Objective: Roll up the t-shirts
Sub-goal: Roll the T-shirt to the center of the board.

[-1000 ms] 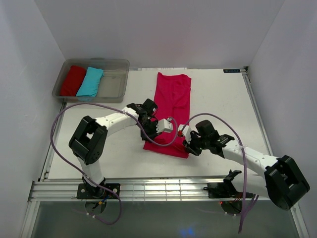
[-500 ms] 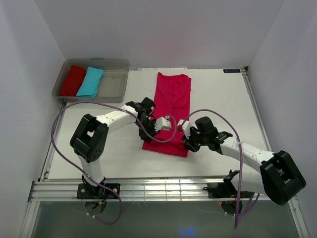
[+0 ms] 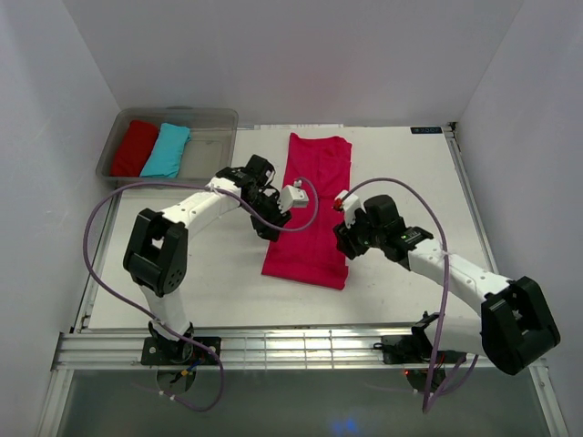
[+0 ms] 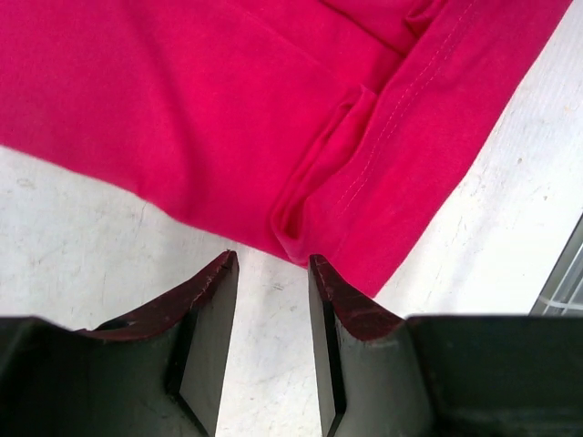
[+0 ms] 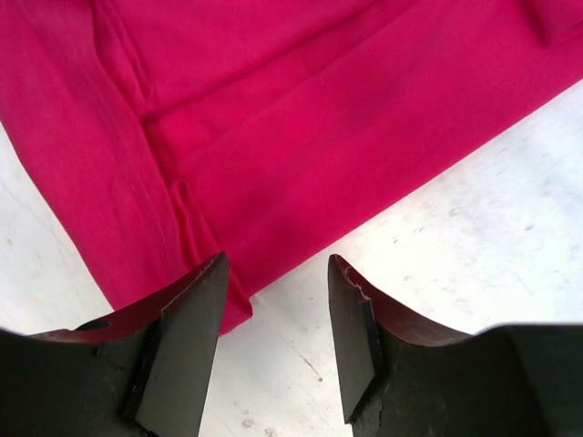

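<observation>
The magenta-pink t-shirt (image 3: 312, 209) lies flat on the white table, folded into a long narrow strip that runs from the far side toward me. My left gripper (image 3: 270, 224) is at the strip's left edge. It is open and empty, with bare table between its fingers and the shirt's hem (image 4: 364, 182) just past the tips (image 4: 271, 259). My right gripper (image 3: 342, 240) is at the strip's right edge. It is open and empty (image 5: 278, 259), and the shirt's corner (image 5: 209, 228) reaches its left finger.
A clear plastic bin (image 3: 208, 157) stands at the far left. It holds a dark red cloth bundle (image 3: 135, 147) and a turquoise bundle (image 3: 166, 150). Purple cables loop from both arms. Grey walls close in the table on three sides.
Both grippers have moved away from the shirt's near end toward the far side. The left one has drawn back to the strip's left edge, the right one to its right edge.
</observation>
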